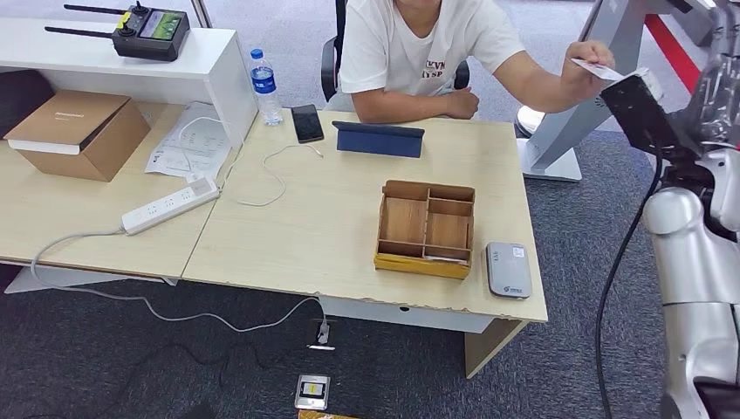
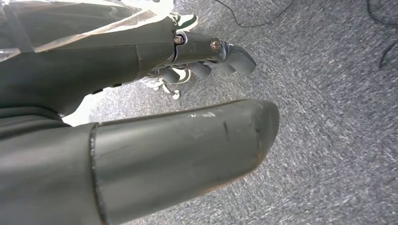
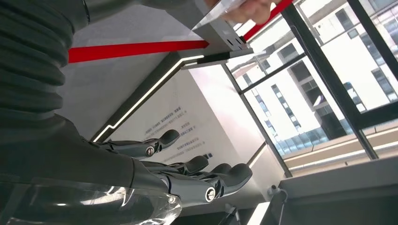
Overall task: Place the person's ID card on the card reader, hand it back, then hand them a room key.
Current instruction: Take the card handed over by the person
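The person seated behind the table holds a white ID card (image 1: 597,70) up in their hand (image 1: 583,63), at the far right beyond the table edge. My right hand (image 1: 724,78) is raised just right of that card; in the right wrist view its fingers (image 3: 187,173) are stretched out and hold nothing, with the person's fingertips (image 3: 248,9) close above. The grey card reader (image 1: 509,269) lies on the table's front right corner. Beside it stands a wooden divided box (image 1: 426,229). My left hand (image 2: 187,140) hangs over the carpet, holding nothing.
A blue folded tablet case (image 1: 380,138), a black phone (image 1: 306,122) and a water bottle (image 1: 264,85) sit at the table's far side. A power strip (image 1: 170,205) with cables, a cardboard box (image 1: 78,133) and a remote controller (image 1: 150,31) are on the left.
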You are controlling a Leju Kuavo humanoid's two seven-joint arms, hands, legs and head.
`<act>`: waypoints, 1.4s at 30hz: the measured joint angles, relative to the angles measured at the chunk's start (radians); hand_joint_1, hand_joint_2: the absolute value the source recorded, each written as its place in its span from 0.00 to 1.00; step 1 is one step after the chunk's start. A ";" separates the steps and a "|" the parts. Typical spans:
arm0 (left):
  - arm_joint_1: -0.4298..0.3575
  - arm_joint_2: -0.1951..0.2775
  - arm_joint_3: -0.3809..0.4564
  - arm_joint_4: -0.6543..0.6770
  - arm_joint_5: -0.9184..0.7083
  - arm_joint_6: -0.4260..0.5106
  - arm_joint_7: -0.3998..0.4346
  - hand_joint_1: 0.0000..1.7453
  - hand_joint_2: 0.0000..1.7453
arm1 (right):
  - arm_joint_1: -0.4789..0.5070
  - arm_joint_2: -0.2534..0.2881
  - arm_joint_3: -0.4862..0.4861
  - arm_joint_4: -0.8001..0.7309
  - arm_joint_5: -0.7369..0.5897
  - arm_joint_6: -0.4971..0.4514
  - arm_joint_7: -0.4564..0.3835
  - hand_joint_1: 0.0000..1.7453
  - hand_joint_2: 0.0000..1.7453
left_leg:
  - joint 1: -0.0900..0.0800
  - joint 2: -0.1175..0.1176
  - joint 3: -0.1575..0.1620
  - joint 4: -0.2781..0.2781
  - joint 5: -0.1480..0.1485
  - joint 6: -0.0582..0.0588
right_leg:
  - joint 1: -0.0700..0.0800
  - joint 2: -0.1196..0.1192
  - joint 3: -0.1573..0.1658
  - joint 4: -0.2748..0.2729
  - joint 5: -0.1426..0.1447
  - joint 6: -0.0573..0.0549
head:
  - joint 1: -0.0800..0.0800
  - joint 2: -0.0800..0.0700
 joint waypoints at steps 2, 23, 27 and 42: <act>0.000 0.003 -0.003 0.000 0.000 -0.004 0.008 0.00 0.00 | -0.029 0.012 0.037 0.061 0.013 -0.001 0.005 0.00 1.00 | 0.000 0.000 0.000 0.000 0.000 0.000 | 0.000 0.000 0.000 0.000 0.000 0.000 | 0.000 0.000; 0.002 0.012 -0.014 0.001 0.014 -0.009 0.023 0.00 0.00 | -0.117 0.084 0.152 0.332 -0.028 -0.007 -0.030 1.00 1.00 | 0.000 0.000 0.000 0.000 0.000 0.000 | 0.000 0.000 -0.001 0.000 0.000 0.000 | 0.000 0.000; 0.002 0.014 -0.014 0.001 0.014 -0.015 0.020 0.00 0.00 | -0.122 0.089 0.153 0.349 -0.037 -0.005 -0.035 1.00 1.00 | 0.000 0.000 0.000 0.000 0.000 0.000 | 0.000 0.000 -0.001 0.000 0.000 0.000 | 0.000 0.000; 0.002 0.020 -0.014 0.001 0.013 -0.027 0.013 0.00 0.00 | -0.132 0.102 0.155 0.382 -0.082 0.003 -0.051 1.00 1.00 | 0.000 0.000 0.000 0.000 0.000 0.000 | 0.000 0.000 -0.002 0.000 0.000 0.000 | 0.000 0.000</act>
